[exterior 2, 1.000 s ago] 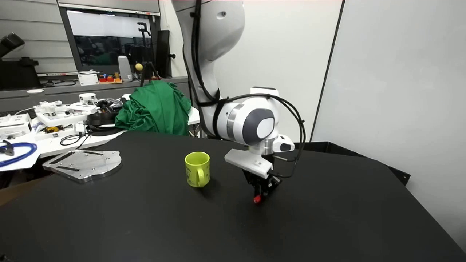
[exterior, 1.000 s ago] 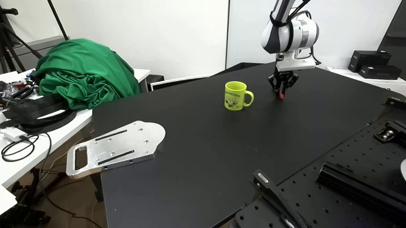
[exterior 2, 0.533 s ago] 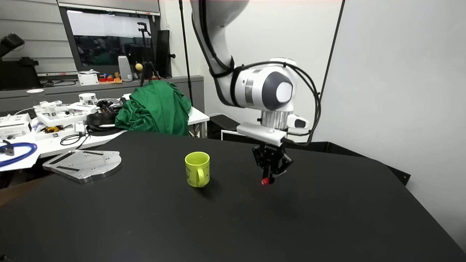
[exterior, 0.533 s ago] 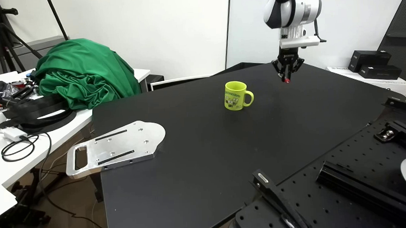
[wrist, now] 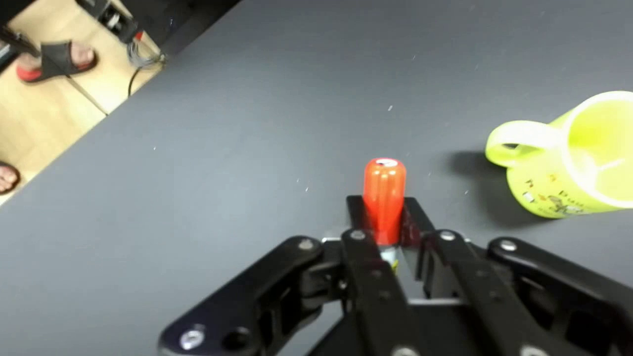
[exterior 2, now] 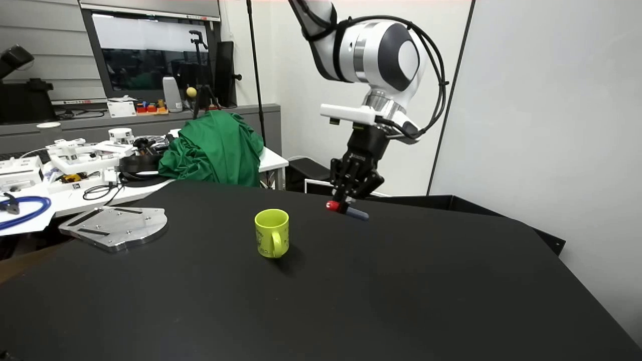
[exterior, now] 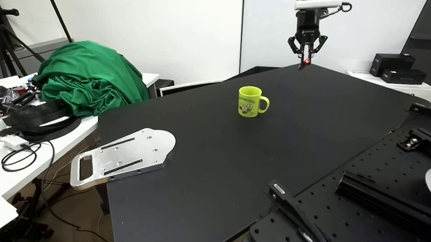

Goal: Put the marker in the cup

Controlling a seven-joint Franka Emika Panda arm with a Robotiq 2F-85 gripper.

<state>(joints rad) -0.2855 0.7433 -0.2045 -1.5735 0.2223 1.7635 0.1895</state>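
Note:
The marker has a red end and a grey body; it shows in both exterior views [exterior: 307, 61] [exterior 2: 357, 214] and in the wrist view [wrist: 384, 190]. My gripper [exterior: 305, 59] [exterior 2: 344, 204] is shut on it near the red end and holds it above the table. The marker lies across the fingertips, red end towards the cup's side in an exterior view, grey end slightly lower. In the wrist view, the gripper [wrist: 384, 217] hides most of the body. The yellow-green cup [exterior: 248, 105] [exterior 2: 271, 238] stands upright on the table, apart from the gripper. In the wrist view, the cup [wrist: 539, 185] is at the right, cut by the edge.
A silver metal plate [exterior: 129, 154] [exterior 2: 118, 225] lies at the black table's [exterior: 203, 179] edge. A green cloth [exterior: 90, 79] and clutter cover a white side table. A black perforated board [exterior: 335, 203] with rails borders the table. A person's feet [wrist: 79, 53] show on the floor.
My gripper has risen well off the table with the marker in it. It has also tilted, so the marker's grey body now shows. The cup has not moved.

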